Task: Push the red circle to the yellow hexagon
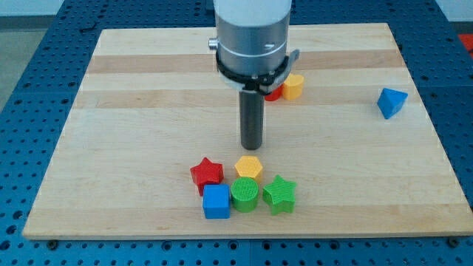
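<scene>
The red circle (274, 94) lies at the board's upper middle, mostly hidden behind my arm; only its right edge shows. A yellow block (294, 86) touches it on the right, and I cannot tell that block's shape. A second yellow block (249, 167), which looks like a hexagon, lies at the lower middle. My tip (253, 146) stands just above this lower yellow block, with a small gap, and well below the red circle.
A red star (206, 174), a blue cube (216, 201), a green circle (244, 194) and a green star (279, 194) cluster around the lower yellow block. A blue triangle (391, 102) lies near the board's right edge.
</scene>
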`<state>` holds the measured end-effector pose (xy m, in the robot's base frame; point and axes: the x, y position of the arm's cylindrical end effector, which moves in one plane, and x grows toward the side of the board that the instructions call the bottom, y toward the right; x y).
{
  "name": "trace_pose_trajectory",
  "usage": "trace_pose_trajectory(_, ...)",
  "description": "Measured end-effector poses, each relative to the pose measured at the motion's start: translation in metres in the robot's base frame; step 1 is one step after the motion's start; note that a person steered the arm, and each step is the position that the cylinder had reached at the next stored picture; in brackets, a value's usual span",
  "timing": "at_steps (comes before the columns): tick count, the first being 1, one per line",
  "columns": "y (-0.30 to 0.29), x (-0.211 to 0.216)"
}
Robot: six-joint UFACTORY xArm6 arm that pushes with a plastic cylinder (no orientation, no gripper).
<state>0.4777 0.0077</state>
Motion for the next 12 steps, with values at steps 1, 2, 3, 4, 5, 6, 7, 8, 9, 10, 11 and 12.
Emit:
trace_pose_trajectory(1,0.000,-0.044)
trace_pose_trajectory(2,0.000,-0.099)
trace_pose_trajectory(3,0.004,-0.156)
trace_pose_trajectory(4,0.026,-0.170)
trace_pose_trajectory(5,0.034,-0.149)
trace_pose_trajectory(6,0.031,-0.105)
trace_pose_trajectory(7,0.023,-0.072)
trace_pose_trajectory(8,0.023,-0.062)
trace_pose_trajectory(9,0.023,-0.062)
trace_pose_trajectory(10,0.037,-0.047)
trace_pose_trajectory(11,0.048,-0.025)
trace_pose_trajectory(12,0.049,-0.005)
